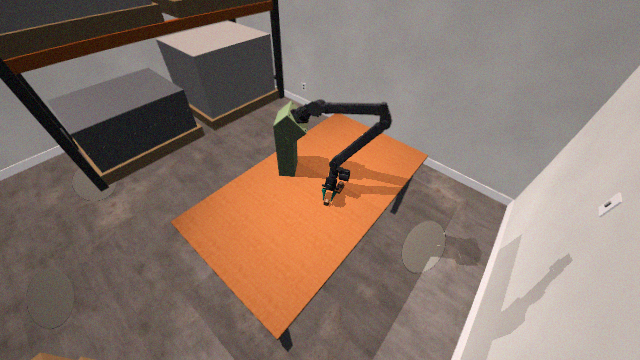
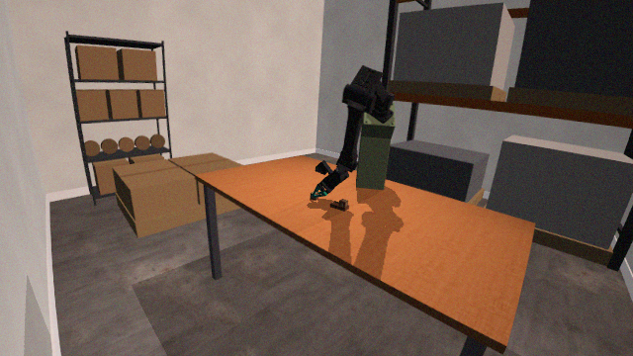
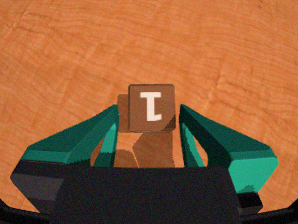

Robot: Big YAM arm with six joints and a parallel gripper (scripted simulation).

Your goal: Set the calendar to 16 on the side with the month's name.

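The digit cube (image 1: pixel 326 202) (image 3: pixel 152 108) is resting on the orange table (image 1: pixel 280 235) (image 2: pixel 425 237), showing an inverted "1"; the parallel gripper (image 1: pixel 328 195) (image 2: pixel 315 196) (image 3: pixel 148 111) is standing about half open around it, gripping nothing. The brown tray (image 2: pixel 338 205) is lying nearby, carrying another cube (image 2: pixel 344 202).

A matte black arm (image 1: pixel 354 108) (image 2: pixel 351 135), finished with green fingers (image 1: pixel 323 194) (image 2: pixel 321 193)

The body is formed of long, slim black links — joined by thicker, blocky, rounded joints — and a small dark block (image 1: pixel 344 174) (image 2: pixel 323 168) is fitted beside the wrist. On the gripper (image 1: pixel 328 199) (image 2: pixel 315 196) (image 3: pixel 148 111), a broad, flat-faced black housing (image 3: pixel 142 195) is flanked by the fingers, which are coloured deep teal with brighter green facets, tapered to narrow tips, pierced by slanted openings and set on dark grey-black bases. The arm is mounted on a boxy green pedestal (image 1: pixel 286 171) (image 2: pixel 371 185), paler on its top; whether any lettering is borne by the links cannot be made out
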